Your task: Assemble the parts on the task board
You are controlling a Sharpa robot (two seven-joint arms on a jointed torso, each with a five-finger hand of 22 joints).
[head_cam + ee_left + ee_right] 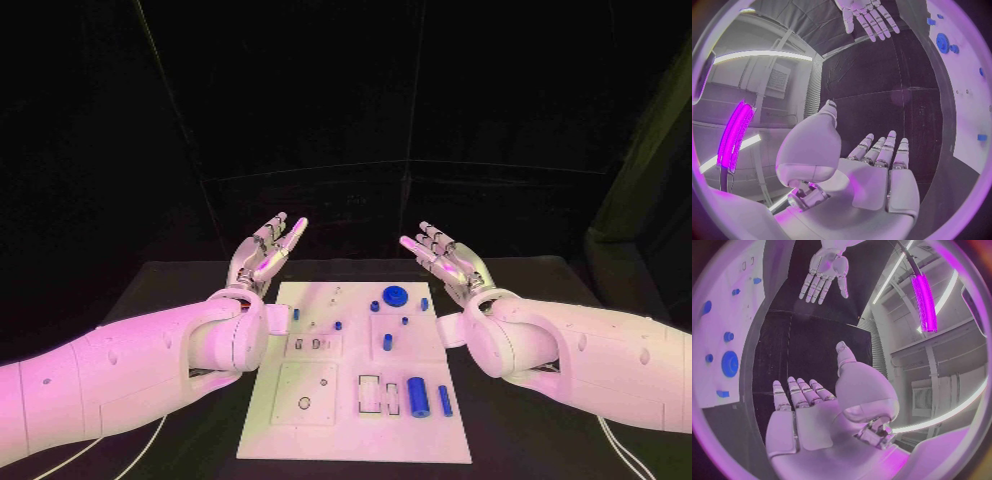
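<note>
Left hand: from my remote seat I saw the left hand [264,252] raised off the table just past the task board's far left corner, palm facing inward, fingers straight and spread, nothing in it. Its wrist cam agreed, flat empty palm [873,175].

Right hand: same deal, the right hand [450,260] was up by the board's far right corner, fingers apart, holding nothing. Looked just as empty from its own wrist [807,412].

Task board: the white task board [289,440] lay flat on the black table [173,275], between the two forearms, with neither hand touching it.

Round part: a blue disc-like part [394,294] sat near the board's far edge, toward its right side. I could spot it on both wrist cams too [942,43] [729,363].

Big cylinder: a blue cylinder [417,396] lay on the board's near right area, with a thinner blue rod [446,401] just beside it, closer to the board's right edge.

Small parts: little blue pegs like this one [387,342] were dotted around the board's middle, too tiny for me to make out the shapes.
</note>
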